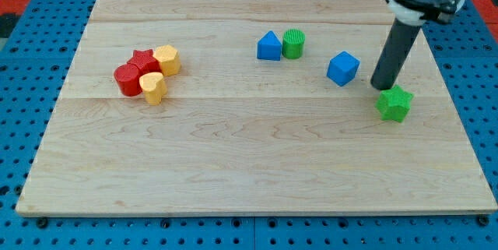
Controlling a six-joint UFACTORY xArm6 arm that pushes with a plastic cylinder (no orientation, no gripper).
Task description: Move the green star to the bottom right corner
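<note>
The green star (pixel 394 103) lies on the wooden board (pixel 249 164) at the view's right, about mid-height. My tip (pixel 382 86) stands just above and to the left of the star, touching or nearly touching its upper left edge. The dark rod rises from there toward the view's top right.
A blue cube (pixel 343 68) sits left of the rod. A blue triangular block (pixel 269 47) and a green cylinder (pixel 293 43) stand together near the top centre. At the left, a red star (pixel 143 61), a red cylinder (pixel 126 79), a yellow hexagon (pixel 166 59) and a yellow heart-like block (pixel 153 87) cluster.
</note>
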